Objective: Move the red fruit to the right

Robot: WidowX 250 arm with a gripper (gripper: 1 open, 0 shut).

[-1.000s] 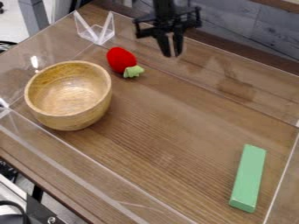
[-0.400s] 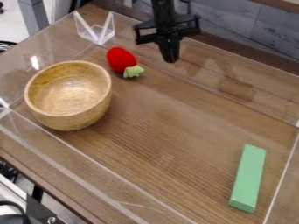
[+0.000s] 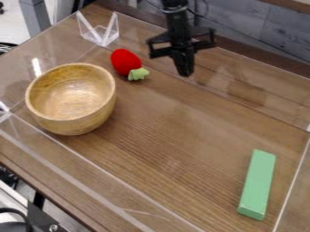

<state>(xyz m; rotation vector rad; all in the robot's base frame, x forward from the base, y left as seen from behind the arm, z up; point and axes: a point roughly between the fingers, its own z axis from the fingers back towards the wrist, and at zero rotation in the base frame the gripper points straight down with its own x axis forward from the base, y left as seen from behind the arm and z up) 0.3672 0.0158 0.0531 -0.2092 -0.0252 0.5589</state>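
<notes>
The red fruit (image 3: 125, 62) is a small matte strawberry-like toy with a green leafy cap, lying on the wooden table at the back, just right of the wooden bowl. My black gripper (image 3: 186, 69) points down to the right of the fruit, a short gap apart from it. Its fingers are pressed together with nothing between them, tips close to the table surface.
A wooden bowl (image 3: 71, 97) sits at the left. A long flat green block (image 3: 256, 184) lies near the front right corner. Clear acrylic walls (image 3: 97, 29) fence the table on all sides.
The gripper has come down toward the table and shifted slightly right, and its fingers have closed from a small gap. The fruit has not moved.
</notes>
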